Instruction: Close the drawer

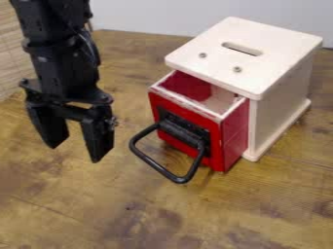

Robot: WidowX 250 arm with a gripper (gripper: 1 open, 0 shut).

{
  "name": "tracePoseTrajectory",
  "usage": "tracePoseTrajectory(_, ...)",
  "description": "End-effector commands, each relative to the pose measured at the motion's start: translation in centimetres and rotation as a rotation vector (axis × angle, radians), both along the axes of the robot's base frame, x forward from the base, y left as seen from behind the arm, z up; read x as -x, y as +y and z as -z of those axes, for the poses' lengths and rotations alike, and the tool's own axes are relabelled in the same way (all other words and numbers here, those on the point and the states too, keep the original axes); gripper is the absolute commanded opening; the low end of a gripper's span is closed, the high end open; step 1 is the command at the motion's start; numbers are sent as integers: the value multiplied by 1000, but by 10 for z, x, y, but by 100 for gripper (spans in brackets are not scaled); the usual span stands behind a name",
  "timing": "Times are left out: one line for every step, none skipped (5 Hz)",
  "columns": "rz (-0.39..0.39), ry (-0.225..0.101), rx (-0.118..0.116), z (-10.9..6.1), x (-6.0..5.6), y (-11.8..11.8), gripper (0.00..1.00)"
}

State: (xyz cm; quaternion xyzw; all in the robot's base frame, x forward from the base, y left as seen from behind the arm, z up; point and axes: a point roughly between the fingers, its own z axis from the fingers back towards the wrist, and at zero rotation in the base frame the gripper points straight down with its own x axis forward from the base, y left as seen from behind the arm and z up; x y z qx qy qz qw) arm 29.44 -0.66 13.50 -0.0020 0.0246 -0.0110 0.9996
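Note:
The red drawer (196, 115) is pulled partly out of the cream-white cabinet (267, 73), toward the front left. Its red front panel (186, 131) carries a large black loop handle (159, 159) that lies low over the wooden table. My black gripper (76, 144) hangs fingers-down to the left of the handle, a short gap away. Its two fingers (97, 136) stand apart and hold nothing.
The wooden table (78, 214) spreads in front and to the left. The cabinet has a slot (240, 47) on top and stands at the back right. A pale wall (169, 15) runs behind.

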Motion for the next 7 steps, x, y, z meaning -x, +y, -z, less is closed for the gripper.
tracePoseTrajectory(61,3,4,6,-5,1,100)
tracePoseTrajectory(66,-5,2,15,-8,-12,100)
tracePoseTrajectory(114,-4,3,19,-13,-18,100)
tracePoseTrajectory(163,-8,0,26,-17,-24,100)
tracePoseTrajectory(155,-11,-14,43,-25,-28,100)
tracePoseTrajectory(145,-14,-34,66,-32,-32,100)
tracePoseTrajectory(134,-20,-59,78,-32,-35,100)
